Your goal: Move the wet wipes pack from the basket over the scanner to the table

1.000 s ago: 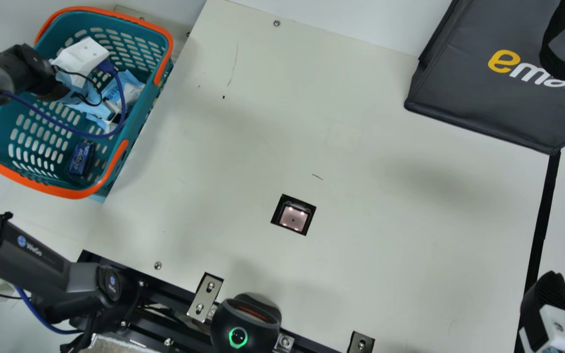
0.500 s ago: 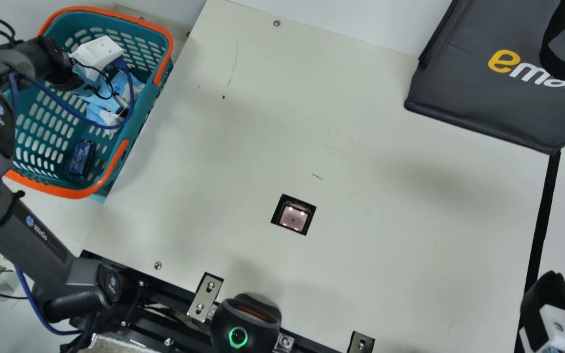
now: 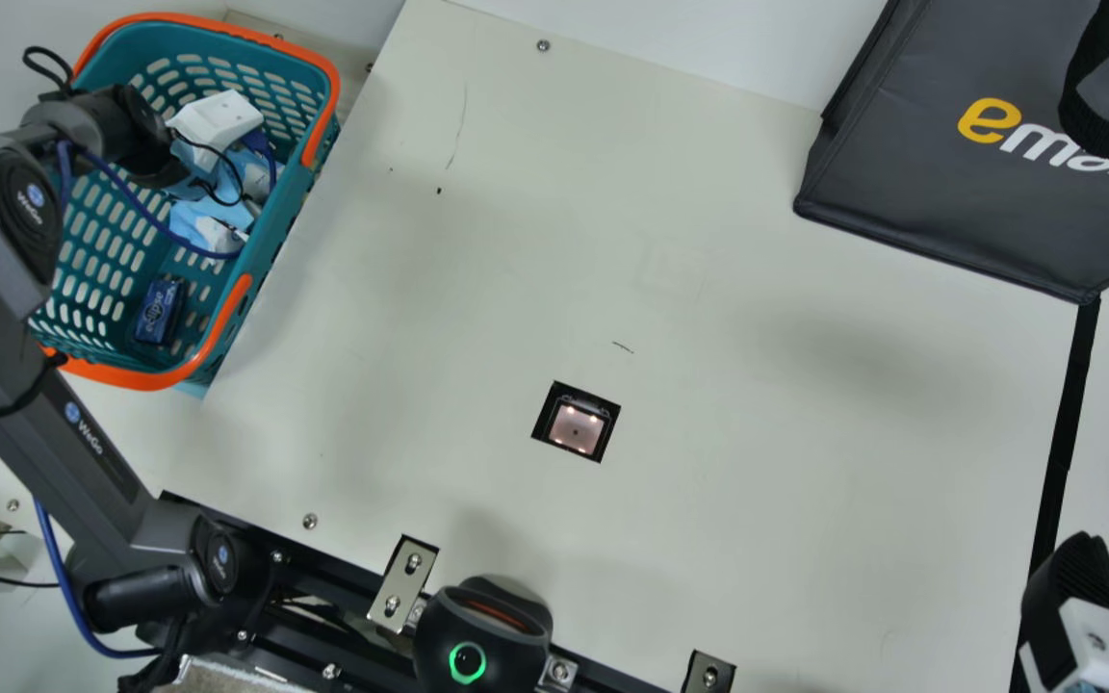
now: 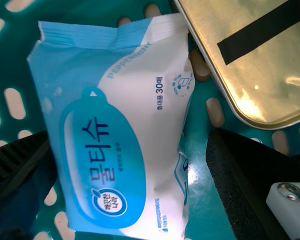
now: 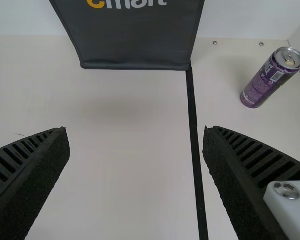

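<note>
Left gripper (image 3: 216, 117) is spread wide over blue-and-white plastic wet wipes pack (image 4: 110, 135) in teal, orange-rimmed plastic basket (image 3: 299, 192). Gap seen along 1 long edge; 1 corner crowded by gold metal tin (image 4: 265, 75).

The open hand (image 3: 216, 119) frames the wet wipes pack (image 4: 115, 130).

The basket (image 3: 275, 236) is teal with an orange rim, its walls patterned in rows of oval slots. The wet wipes pack (image 4: 165, 130) pairs sky blue with white, a deeper blue rounded panel bearing dark lettering. A gold tin (image 4: 270, 87) carries a black stripe; a small box (image 3: 160, 311) is dark blue with paler print. The bag (image 3: 920, 173) is charcoal, lettered in yellow and white. The can (image 5: 262, 86) is purple with a silver top. A black strip (image 3: 1062, 443) crosses the cream worktop (image 3: 757, 500).
</note>
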Tool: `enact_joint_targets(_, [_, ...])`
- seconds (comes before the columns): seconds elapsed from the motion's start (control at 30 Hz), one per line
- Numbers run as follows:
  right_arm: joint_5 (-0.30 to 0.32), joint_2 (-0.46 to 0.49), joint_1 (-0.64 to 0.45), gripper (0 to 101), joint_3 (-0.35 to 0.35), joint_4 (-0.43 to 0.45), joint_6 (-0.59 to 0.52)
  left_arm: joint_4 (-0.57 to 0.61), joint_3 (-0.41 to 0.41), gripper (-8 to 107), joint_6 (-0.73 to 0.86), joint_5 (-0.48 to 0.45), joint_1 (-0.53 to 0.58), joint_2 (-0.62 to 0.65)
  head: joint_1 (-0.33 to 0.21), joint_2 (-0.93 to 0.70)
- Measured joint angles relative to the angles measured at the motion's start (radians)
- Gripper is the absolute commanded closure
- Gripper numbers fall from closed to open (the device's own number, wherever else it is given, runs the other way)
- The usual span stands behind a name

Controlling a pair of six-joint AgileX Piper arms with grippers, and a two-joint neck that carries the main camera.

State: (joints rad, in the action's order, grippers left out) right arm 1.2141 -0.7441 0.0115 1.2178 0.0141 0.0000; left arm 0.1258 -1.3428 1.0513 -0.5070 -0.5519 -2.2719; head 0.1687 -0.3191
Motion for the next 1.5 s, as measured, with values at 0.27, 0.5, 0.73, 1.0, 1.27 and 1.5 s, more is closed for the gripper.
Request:
enact_joint_targets(0.27, [0.001, 0.000, 0.000, 6, 0.000, 0.000, 0.000, -0.012, 0.002, 62, -0.024, 0.032, 0.004, -0.012, 0.000, 0.000])
enact_joint_targets(0.5, [0.001, 0.000, 0.000, 6, 0.000, 0.000, 0.000, -0.010, 0.010, 107, -0.038, 0.058, 0.004, -0.012, -0.002, 0.000])
enact_joint_targets(0.73, [0.001, 0.000, 0.000, 6, 0.000, 0.000, 0.000, 0.017, 0.029, 107, -0.066, 0.061, -0.001, 0.020, 0.000, 0.002])
enact_joint_targets(1.0, [0.001, 0.000, 0.000, 6, 0.000, 0.000, 0.000, 0.017, 0.073, 107, -0.149, 0.055, -0.023, 0.127, 0.000, 0.000])
enact_joint_targets(1.27, [0.001, 0.000, 0.000, 6, 0.000, 0.000, 0.000, -0.010, 0.105, 107, -0.290, -0.002, -0.055, 0.259, 0.000, 0.000])
enact_joint_targets(1.5, [-0.001, 0.000, 0.000, 6, 0.000, 0.000, 0.000, 0.004, 0.105, 107, -0.458, -0.128, -0.090, 0.377, -0.002, 0.000])
